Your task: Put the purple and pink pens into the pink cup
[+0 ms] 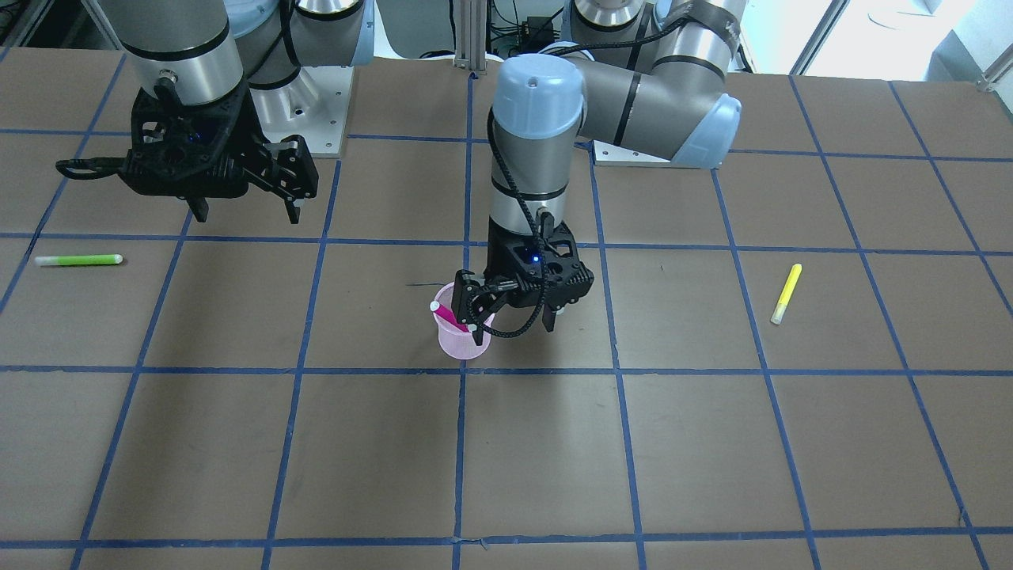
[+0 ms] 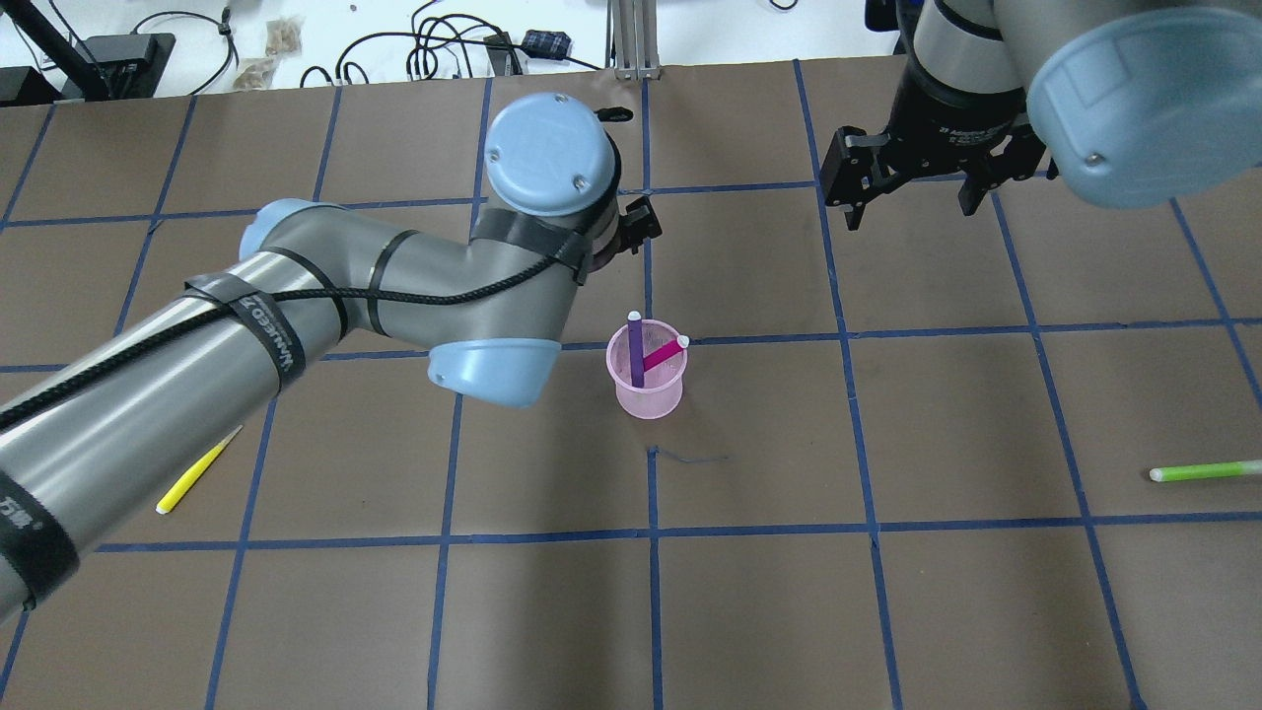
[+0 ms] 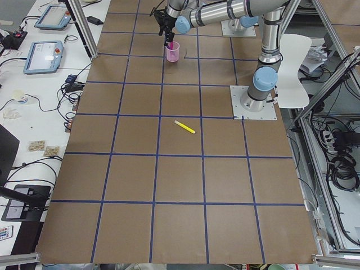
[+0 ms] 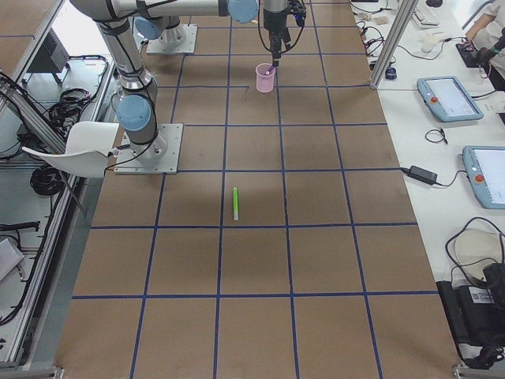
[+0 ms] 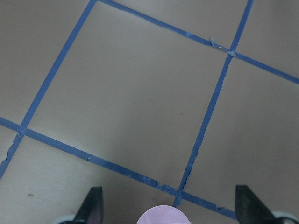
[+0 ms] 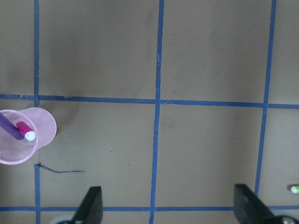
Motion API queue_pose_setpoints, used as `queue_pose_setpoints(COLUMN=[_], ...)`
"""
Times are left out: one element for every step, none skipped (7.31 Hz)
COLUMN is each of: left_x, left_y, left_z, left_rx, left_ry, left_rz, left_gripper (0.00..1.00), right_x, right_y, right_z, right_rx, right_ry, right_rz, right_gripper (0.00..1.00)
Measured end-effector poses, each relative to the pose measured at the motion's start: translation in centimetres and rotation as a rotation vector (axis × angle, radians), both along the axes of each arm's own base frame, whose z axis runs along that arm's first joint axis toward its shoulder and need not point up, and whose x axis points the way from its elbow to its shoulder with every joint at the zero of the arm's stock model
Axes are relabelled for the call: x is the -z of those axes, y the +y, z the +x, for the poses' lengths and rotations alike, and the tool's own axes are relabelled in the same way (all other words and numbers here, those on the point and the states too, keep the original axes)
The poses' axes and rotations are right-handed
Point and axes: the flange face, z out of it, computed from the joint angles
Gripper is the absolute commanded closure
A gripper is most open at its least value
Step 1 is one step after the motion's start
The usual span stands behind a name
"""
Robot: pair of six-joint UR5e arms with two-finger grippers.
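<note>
The translucent pink cup (image 2: 648, 387) stands upright near the table's middle. The purple pen (image 2: 636, 350) and the pink pen (image 2: 666, 352) both stand inside it and lean on its rim. My left gripper (image 1: 510, 321) hangs open and empty just above the cup (image 1: 463, 342). The cup's rim (image 5: 163, 214) shows between its fingertips (image 5: 92, 205) in the left wrist view. My right gripper (image 1: 246, 210) is open and empty, raised well off to the cup's side. Its wrist view shows the cup (image 6: 28, 140) with both pens at the left edge.
A green pen (image 1: 79, 260) lies on the table on my right side and also shows in the overhead view (image 2: 1203, 471). A yellow pen (image 1: 787, 294) lies on my left side, partly under the left arm in the overhead view (image 2: 197, 471).
</note>
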Motion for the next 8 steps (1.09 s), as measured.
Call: queue_pose_setpoints(left_x=[-1.3,-3.0,-5.0,-6.8,-8.4,-10.1,-11.4,-12.3], left_y=[-0.9,-1.4,-1.7,-1.6,-0.9,0.3,1.6,2.8], left_z=[2.9,5.8,9.2,12.4,14.9,16.6,17.8,18.6], left_rx=[0.092,0.145,0.174,0.205,0.235,0.24,0.233,0.226], left_ry=[-0.028,-0.053,-0.073,-0.087,-0.094,-0.096,-0.097,-0.098], left_rz=[0.035,0.068,0.095,0.116,0.143,0.175,0.208,0.237], left_gripper=[0.0,0.0,0.0,0.0,0.0,0.0,0.0,0.0], right_x=[0.0,0.0,0.0,0.0,0.0,0.0,0.0,0.0], right_y=[0.0,0.0,0.0,0.0,0.0,0.0,0.0,0.0], right_z=[0.0,0.0,0.0,0.1,0.1,0.0,0.0,0.0], right_rx=[0.0,-0.001,-0.002,-0.002,-0.002,-0.001,-0.001,-0.001], right_ry=[0.0,0.0,0.0,-0.001,-0.001,-0.001,0.0,-0.001], right_rz=[0.0,0.0,0.0,0.0,0.001,0.001,0.002,0.002], right_gripper=[0.0,0.0,0.0,0.0,0.0,0.0,0.0,0.0])
